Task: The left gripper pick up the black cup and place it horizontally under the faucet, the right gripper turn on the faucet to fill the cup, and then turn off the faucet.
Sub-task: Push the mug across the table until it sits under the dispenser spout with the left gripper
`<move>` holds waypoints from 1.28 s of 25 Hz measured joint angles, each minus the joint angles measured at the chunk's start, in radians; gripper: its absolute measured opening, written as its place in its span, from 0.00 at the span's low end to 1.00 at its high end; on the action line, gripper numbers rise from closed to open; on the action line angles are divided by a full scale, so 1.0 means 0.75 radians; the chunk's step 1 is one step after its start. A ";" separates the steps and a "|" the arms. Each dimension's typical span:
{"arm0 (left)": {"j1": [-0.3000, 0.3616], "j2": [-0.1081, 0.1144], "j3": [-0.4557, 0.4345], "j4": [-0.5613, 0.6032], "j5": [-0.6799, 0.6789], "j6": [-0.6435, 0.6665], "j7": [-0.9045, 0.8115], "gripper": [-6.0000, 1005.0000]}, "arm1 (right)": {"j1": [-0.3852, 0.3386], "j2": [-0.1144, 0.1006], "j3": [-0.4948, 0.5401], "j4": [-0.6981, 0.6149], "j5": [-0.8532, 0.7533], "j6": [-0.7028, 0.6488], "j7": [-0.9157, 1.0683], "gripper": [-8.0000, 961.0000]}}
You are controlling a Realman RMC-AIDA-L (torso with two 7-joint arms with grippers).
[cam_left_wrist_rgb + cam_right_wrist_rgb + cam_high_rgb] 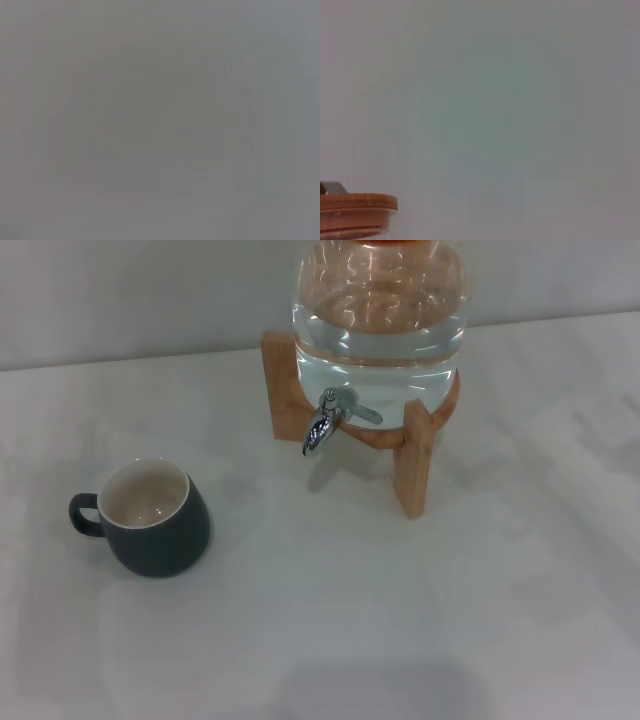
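Neither the left gripper nor the right gripper appears in any view, so how their jaws stand — wide, narrow, or closed on something — cannot be told, and nothing is seen being held or touched by either.

In the head view the black cup (155, 517) stands upright on the white table (400, 620), toward the robot's left and well apart from the dispenser. Its cream-white interior faces up and looks empty, and its small loop handle points to the left, away from the dispenser.

The faucet (322, 424) — a small chrome spigot — juts forward from the lower front of the glass jar (378, 310), with its spout angled down over bare table. Its thin lever handle (362, 412) reaches out to the right of the spout. The jar holds clear water and sits on a wooden stand (412, 465), whose legs rest on the table at the far centre. Nothing sits beneath the spout; the cup lies nearer to the robot and off to the left of it.

The left wrist view shows only a plain grey field with nothing to make out. The right wrist view shows a pale blank surface and, in one corner, the edge of a round wooden lid (357, 207) with a bit of metal (334, 188) above it.
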 joint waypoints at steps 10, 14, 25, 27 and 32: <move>0.003 -0.004 0.001 -0.001 0.002 -0.006 0.000 0.88 | -0.001 0.002 0.000 0.000 0.001 0.001 0.000 0.88; 0.005 -0.006 0.001 0.002 0.002 -0.009 0.000 0.88 | 0.000 0.002 0.000 0.000 0.001 0.001 0.000 0.88; 0.012 -0.011 0.025 0.016 0.006 -0.011 -0.001 0.88 | 0.006 -0.003 0.000 0.000 -0.006 0.000 0.019 0.88; 0.019 -0.013 0.054 0.018 0.008 -0.011 -0.006 0.88 | 0.007 -0.004 -0.004 -0.007 -0.007 -0.003 0.034 0.88; 0.042 -0.015 0.087 0.036 0.008 -0.012 -0.004 0.88 | 0.007 -0.004 -0.011 -0.011 -0.008 -0.010 0.036 0.88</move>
